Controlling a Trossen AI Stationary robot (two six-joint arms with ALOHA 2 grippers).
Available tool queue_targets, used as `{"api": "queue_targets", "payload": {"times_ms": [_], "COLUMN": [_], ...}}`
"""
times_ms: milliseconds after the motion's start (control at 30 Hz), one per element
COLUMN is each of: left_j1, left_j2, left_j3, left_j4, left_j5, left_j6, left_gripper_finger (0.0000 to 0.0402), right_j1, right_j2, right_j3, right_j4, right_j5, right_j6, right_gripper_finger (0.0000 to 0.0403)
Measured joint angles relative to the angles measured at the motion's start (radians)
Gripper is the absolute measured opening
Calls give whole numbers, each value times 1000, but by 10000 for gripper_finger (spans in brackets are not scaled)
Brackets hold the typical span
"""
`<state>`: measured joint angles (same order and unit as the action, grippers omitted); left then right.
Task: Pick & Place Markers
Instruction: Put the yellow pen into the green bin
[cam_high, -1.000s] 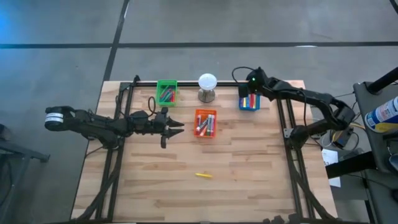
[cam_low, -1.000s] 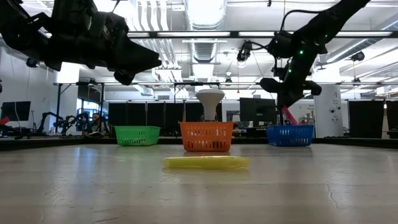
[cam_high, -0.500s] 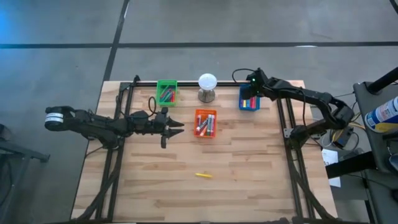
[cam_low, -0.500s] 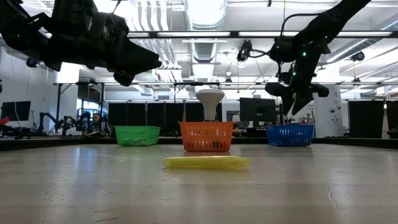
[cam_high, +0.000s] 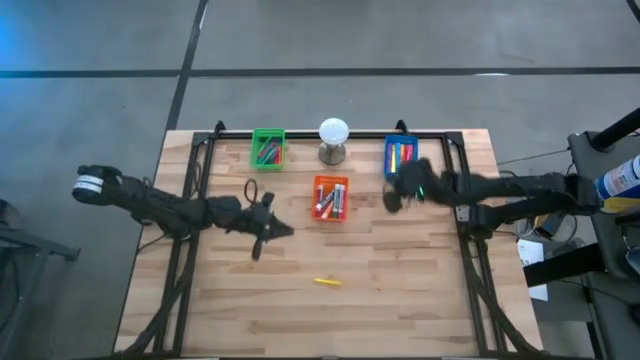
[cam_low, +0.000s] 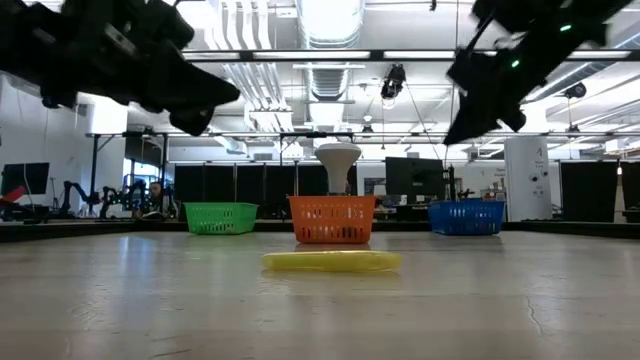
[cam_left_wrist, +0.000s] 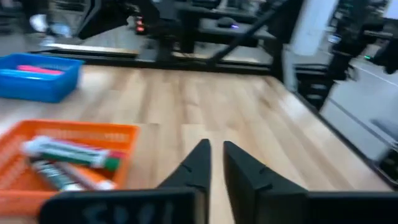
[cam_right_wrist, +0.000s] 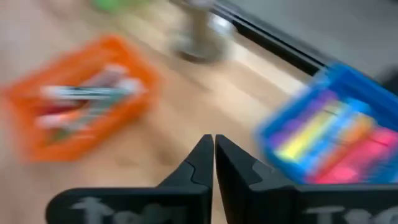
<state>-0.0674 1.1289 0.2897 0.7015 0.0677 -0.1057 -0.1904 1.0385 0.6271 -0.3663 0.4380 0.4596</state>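
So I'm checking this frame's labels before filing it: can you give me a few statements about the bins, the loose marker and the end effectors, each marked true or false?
1. One yellow marker lies loose on the table. True.
2. The orange bin is empty. False: it holds several markers.
3. The right end effector is shut and holds nothing. True.
4. The right end effector hangs directly over the green bin. False: it is near the blue bin.
5. The left end effector grips the yellow marker. False: nothing is between its fingers; the marker lies apart.
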Motion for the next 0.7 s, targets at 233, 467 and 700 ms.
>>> {"api": "queue_targets", "payload": {"times_ms": [233,467,700], "left_j1": [-195,-221,-246], "left_j2": [89,287,491], "left_j3": [50,194,480], "left_j4": [-77,-184,-550], "left_j5": [-198,-204,-175], "left_j6": [-23,-125,-149], "left_gripper_finger": [5,21,95], "right_j1": [429,545,545], "right_j2": [-26,38,63], "right_j3": [-182,-219,-208], "right_j4": [511,777,764], "right_j5": [293,373,373], "right_j6": [-66,-258,-261], "right_gripper_finger": [12,13,13]}}
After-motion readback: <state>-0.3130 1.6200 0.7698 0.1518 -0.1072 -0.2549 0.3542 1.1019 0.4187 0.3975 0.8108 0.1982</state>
